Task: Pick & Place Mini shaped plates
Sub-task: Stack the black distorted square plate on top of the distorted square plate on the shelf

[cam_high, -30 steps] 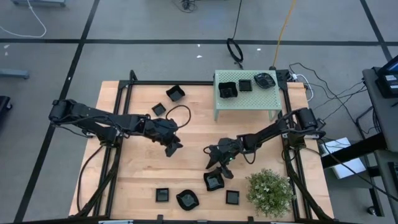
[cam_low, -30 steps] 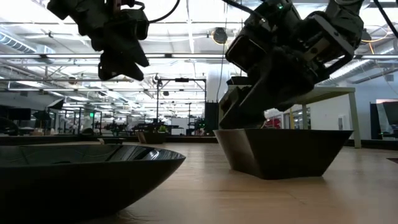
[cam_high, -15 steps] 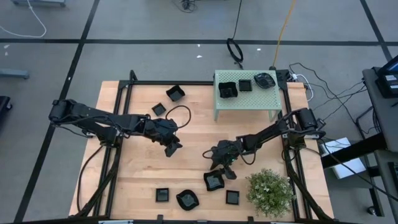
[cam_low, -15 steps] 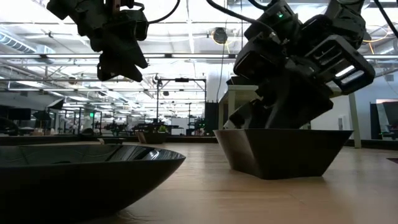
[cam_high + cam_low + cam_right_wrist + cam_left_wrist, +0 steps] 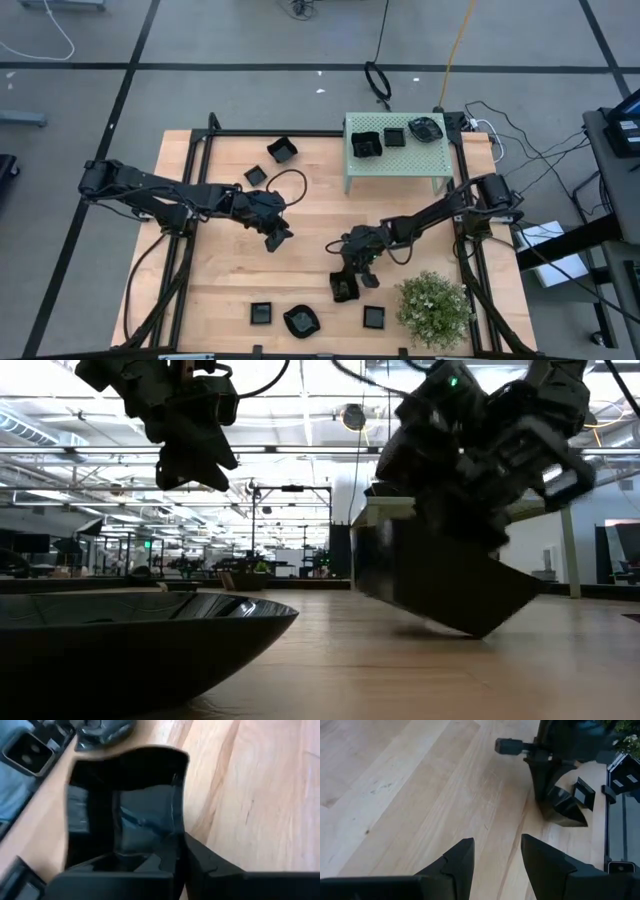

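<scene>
The right gripper (image 5: 350, 272) is clamped on the rim of a square black mini plate (image 5: 345, 288), which hangs tilted, one edge lifted off the wooden table (image 5: 310, 220), near the table's front and just beside the small green plant (image 5: 433, 308). More black mini plates lie along the front edge (image 5: 300, 321), at the back left (image 5: 283, 150), and on the pale green perforated stand (image 5: 399, 152). The left gripper (image 5: 277, 236) hovers over the table's middle, fingers partly apart and holding nothing.

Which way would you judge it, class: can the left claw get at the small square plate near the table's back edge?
Probably yes. The left claw hangs open and empty, with bare wood between it and the square plate.
</scene>
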